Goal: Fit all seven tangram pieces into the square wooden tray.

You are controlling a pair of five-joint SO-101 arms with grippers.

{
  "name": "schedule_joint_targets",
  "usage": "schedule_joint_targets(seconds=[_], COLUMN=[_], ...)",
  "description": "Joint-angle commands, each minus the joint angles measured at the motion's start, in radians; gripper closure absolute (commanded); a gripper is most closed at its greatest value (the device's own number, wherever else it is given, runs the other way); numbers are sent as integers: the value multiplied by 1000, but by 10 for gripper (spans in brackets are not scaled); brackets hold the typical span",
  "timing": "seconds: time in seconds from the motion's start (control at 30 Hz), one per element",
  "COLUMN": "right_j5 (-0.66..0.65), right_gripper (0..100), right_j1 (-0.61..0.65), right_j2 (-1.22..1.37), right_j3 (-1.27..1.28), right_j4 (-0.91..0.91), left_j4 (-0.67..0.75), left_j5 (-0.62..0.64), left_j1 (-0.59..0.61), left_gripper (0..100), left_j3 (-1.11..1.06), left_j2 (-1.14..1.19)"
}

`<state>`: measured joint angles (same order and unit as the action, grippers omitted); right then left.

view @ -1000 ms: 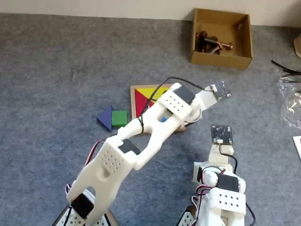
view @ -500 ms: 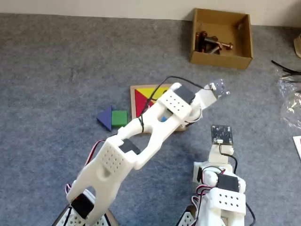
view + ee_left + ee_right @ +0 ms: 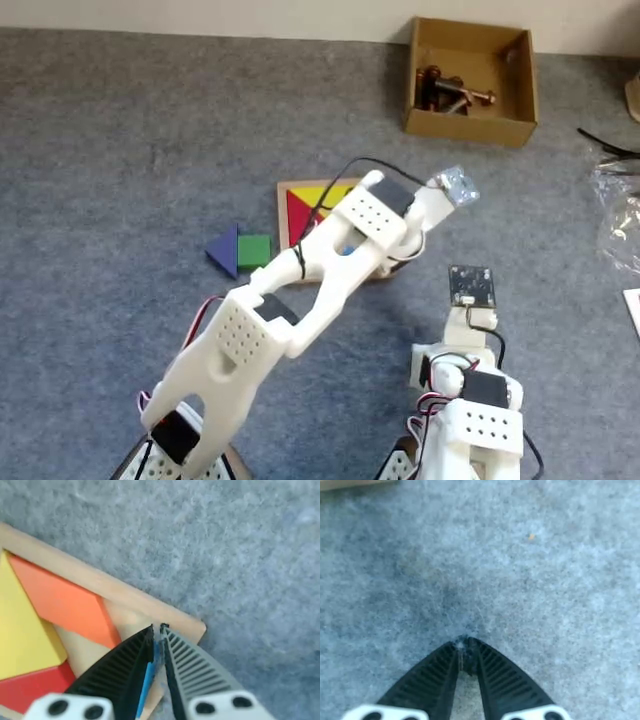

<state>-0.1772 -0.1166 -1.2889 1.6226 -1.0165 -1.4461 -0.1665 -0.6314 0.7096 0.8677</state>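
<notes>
**Left arm over the tray, thin blue piece pinched**

Toward the left of the grey-carpeted desk [image 3: 120,130], a blue triangle [image 3: 224,250] and a green square [image 3: 254,250] lie touching, just left of the square wooden tray [image 3: 281,215]. The left arm [image 3: 300,300] stretches across the tray and hides its right part. Inside the tray, a yellow piece [image 3: 20,630], an orange piece [image 3: 65,605] and a red piece [image 3: 35,690] sit edge to edge. The left end effector [image 3: 156,629] hangs over a tray corner, closed on a thin light-blue piece [image 3: 148,677]. Far right, a cardboard box [image 3: 465,128] holds brown metal bits [image 3: 450,90]. The right end effector [image 3: 465,642] is closed on nothing above the carpet. Crumpled clear plastic [image 3: 618,215] lies at the right edge.
</notes>
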Motion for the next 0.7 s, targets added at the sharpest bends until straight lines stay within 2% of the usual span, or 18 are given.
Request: schedule_joint_targets(seconds=[0.0, 0.67], right_j5=[8, 8], right_gripper=[993, 993], right_j1=[-31, -31], right_j2=[-1, -1], right_j3=[31, 31], right_j4=[-13, -13], left_j4=[-25, -15], left_j5=[28, 26], left_j1=[25, 120], left_gripper=[954, 954], left_j3=[25, 30], left_j2=[-5, -4])
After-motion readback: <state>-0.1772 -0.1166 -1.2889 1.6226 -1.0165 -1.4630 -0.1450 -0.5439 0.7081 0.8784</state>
